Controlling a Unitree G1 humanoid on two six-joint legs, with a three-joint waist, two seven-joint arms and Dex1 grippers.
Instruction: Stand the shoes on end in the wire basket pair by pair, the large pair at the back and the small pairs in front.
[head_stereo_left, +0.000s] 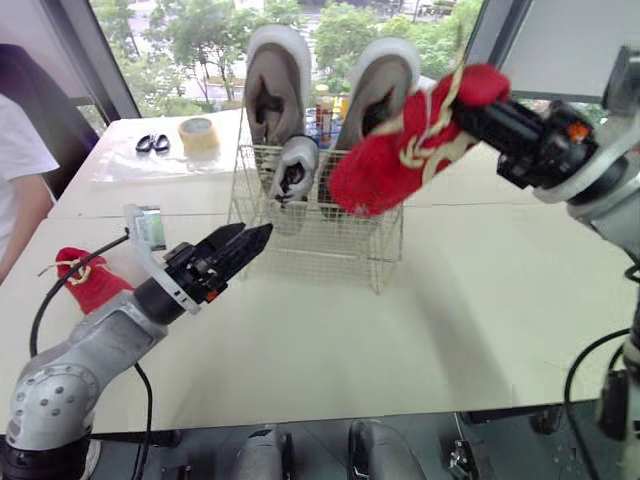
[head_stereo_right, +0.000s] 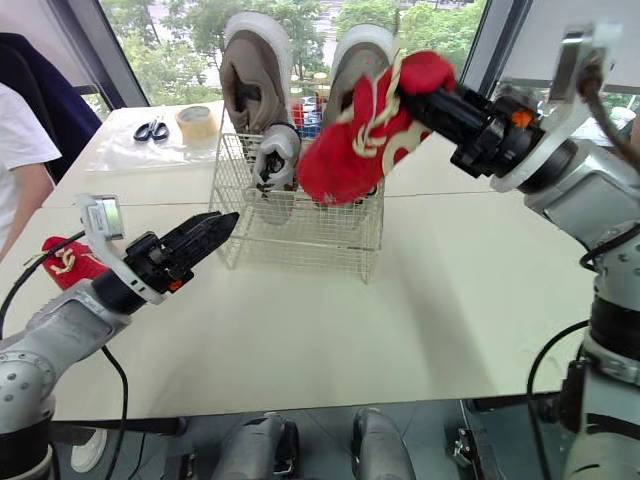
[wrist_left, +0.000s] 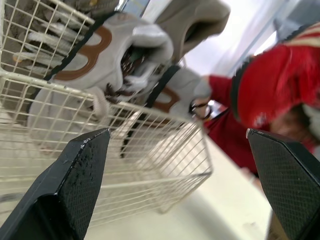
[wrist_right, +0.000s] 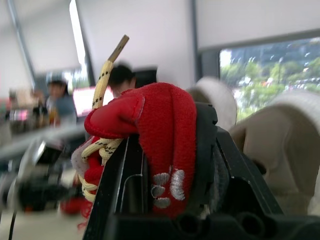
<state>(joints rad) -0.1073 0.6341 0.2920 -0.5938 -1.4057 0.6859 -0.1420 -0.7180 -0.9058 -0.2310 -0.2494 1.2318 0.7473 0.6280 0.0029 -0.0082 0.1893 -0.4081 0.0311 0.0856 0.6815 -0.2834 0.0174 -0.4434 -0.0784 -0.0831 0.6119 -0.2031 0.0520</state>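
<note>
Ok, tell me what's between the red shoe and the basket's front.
Nothing visible. The red shoe in the right claw hangs over the wire basket's front right; a small grey shoe stands front left, the large pair behind. The open left claw is outside it.

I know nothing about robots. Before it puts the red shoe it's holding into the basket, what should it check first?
1. Grip: the red shoe is clamped between the right fingers: ok.
2. The large pair stands on end at the back of the wire basket: ok.
3. The small grey pair stands with one shoe on the left, one on the right: ok.
4. Room at the front: not clear, as the held shoe partly hides it.
5. The left fingers are open and outside the basket: ok.
6. The second red shoe is in the basket: not ok, it lies on the table by the left arm.
</note>
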